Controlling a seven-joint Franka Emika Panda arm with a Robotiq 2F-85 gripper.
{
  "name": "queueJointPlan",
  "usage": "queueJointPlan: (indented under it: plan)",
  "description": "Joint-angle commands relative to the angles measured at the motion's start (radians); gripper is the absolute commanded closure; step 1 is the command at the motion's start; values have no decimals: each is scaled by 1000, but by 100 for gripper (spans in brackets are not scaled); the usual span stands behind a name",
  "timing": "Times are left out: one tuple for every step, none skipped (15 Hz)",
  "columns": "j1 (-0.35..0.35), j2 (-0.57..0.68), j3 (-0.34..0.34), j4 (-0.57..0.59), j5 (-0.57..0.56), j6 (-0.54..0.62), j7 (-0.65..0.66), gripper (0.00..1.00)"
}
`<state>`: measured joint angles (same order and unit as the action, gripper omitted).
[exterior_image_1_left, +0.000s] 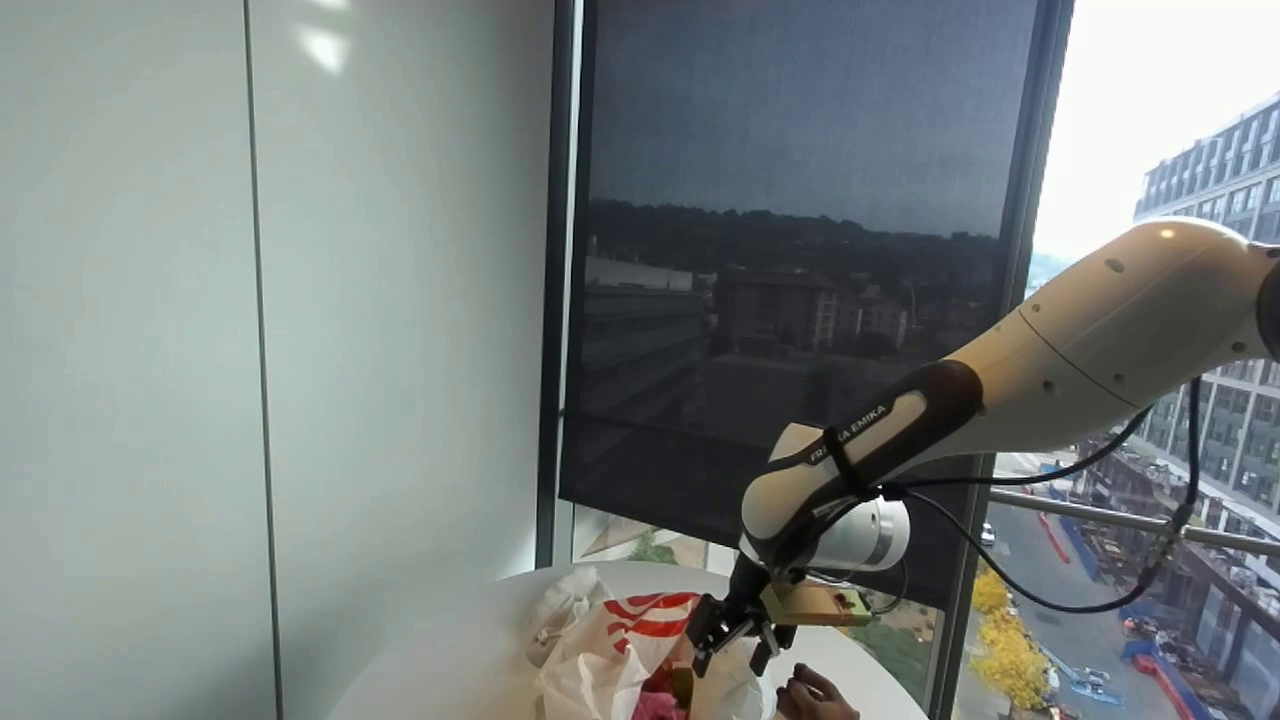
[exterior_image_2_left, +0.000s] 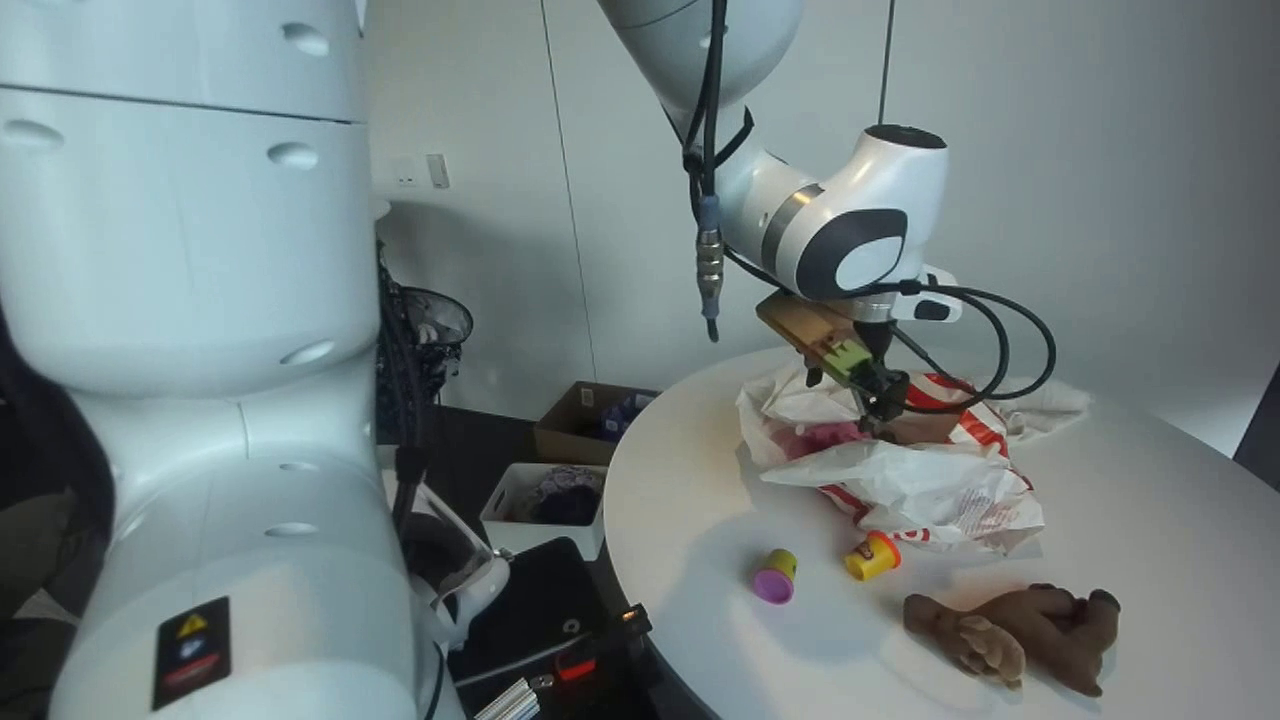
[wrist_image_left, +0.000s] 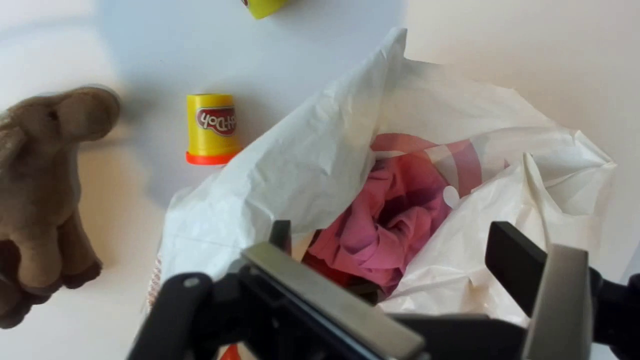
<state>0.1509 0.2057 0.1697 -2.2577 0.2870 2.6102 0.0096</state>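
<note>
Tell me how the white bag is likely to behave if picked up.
The white bag will probably flop, since its thin sides lie crumpled. The pink cloth inside may add some weight, making it sag. Lifted by one side, it might spill, as its mouth gapes open.

the rounded white arm (exterior_image_1_left: 1080, 360) has black cables (exterior_image_2_left: 712, 90) and jaws.

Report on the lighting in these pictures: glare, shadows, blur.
In an exterior view, a bright glare spot sits high on the pale wall, and the sky is washed out; in an exterior view, a soft shadow spreads over the white table; in the wrist view, the gripper looks slightly soft, the yellow can crisper, and a fold of the pink cloth is dark.
</note>
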Motion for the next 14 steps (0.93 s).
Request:
queueJointPlan:
  plan:
    - [-19,-71,-43,-122,-17,83,105,0]
    - [-29,-67,-54,-135,-11,91,116,0]
    - [-41,-60,-64,-141,-1,88,121,0]
    - [-52,-47,-76,-145,-2,94,130,0]
    - [-62,-33,-88,-146,-4,99,145,0]
    - [-73,-22,-98,-144,-3,93,148,0]
    - [-80,-2,-113,-138,-19,90,169,0]
    - [-88,13,-126,-131,-26,83,179,0]
    - [-95,45,-135,-112,-32,84,177,0]
    - [-96,73,-150,-98,-53,85,189,0]
    - [-95,99,-166,-84,-70,83,210,0]
    - [-89,132,-183,-63,-102,86,228,0]
    - [-88,159,-194,-45,-121,87,237,0]
    - [-86,189,-203,-20,-135,88,249,0]
